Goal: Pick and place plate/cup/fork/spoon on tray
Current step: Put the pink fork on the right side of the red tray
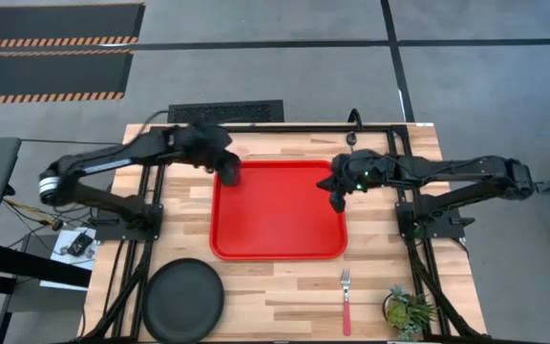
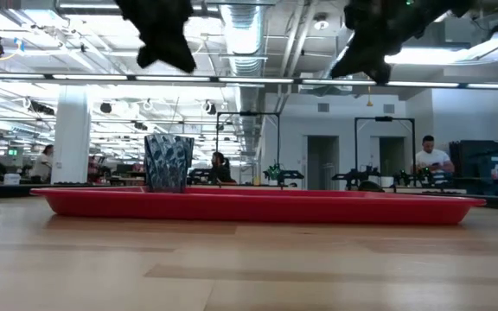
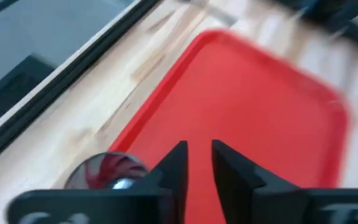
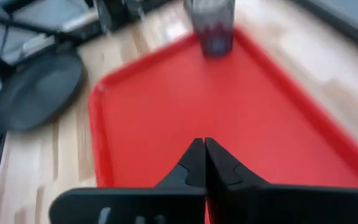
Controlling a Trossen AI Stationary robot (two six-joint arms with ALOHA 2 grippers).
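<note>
One of the four pieces looks to be placed so far. Going from the left: the single plate (image 1: 182,300) lies on bare wood near the front-left corner of the desk (image 1: 285,291), clear of the tray (image 1: 277,215), so it is still to be moved. The left end effector (image 1: 228,172) hangs above the tray's rear-left corner with its fingers a narrow gap apart and nothing between them. Just beside and beneath it stands the one cup (image 2: 169,162), upright inside the tray at that same rear-left corner, apart from the fingers; I judge that step finished. The tray itself, one of it, sits in the middle of the desk and carries nothing else that shows. The right end effector (image 1: 338,200) hovers over the tray's right edge, its fingers pressed together with nothing in them. Farther right and toward the front edge, the one fork (image 1: 346,300) lies on the wood just past the tray's front-right corner, tines pointing at the tray, not yet picked. A small potted plant (image 1: 408,311) stands at the front-right corner and has no part in the job. One spoon shows in the high view, lying on the wood at the back edge of the desk, just behind the tray's rear-right corner. By my reckoning the plate, the fork and the spoon remain.
</note>
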